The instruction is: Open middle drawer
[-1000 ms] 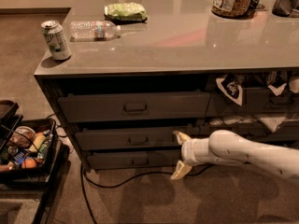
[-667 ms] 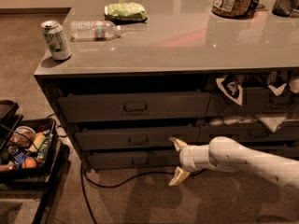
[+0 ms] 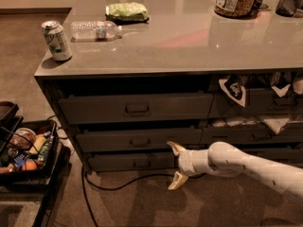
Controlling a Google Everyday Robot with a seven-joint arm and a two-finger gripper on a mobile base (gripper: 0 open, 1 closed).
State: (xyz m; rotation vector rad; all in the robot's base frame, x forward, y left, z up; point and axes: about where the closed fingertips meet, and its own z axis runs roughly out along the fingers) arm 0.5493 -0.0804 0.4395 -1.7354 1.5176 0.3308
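Reaching in from the lower right, the white arm (image 3: 246,167) lies nearly level, low above the floor, yes?

Yes. It ends in the pincer (image 3: 174,165), which points left with its two fingers spread wide, one above the other, and nothing between them.

Where does that put it against the drawers?

In front of the left stack, near its right end. The upper fingertip (image 3: 175,148) sits by the bottom right corner of the middle drawer (image 3: 109,141). The lower one hangs below the slimmer drawer (image 3: 118,163) beneath. Whether the upper tip touches the front, I cannot tell.

And the drawer itself?

Wide, dark grey and flat-fronted, with a small loop handle (image 3: 140,142) at its centre, well left of the pincer. It lies under the taller drawer (image 3: 94,110), below the counter (image 3: 189,46), where a can (image 3: 57,40), a water bottle (image 3: 96,30) on its side and a green packet (image 3: 127,11) rest at the left.

Anything different from a second ago?

The pincer has slid a little left and lower. Its upper finger then lay higher, against the right end of the middle front. The spread of the fingers looks the same, and the drawer has not shifted.
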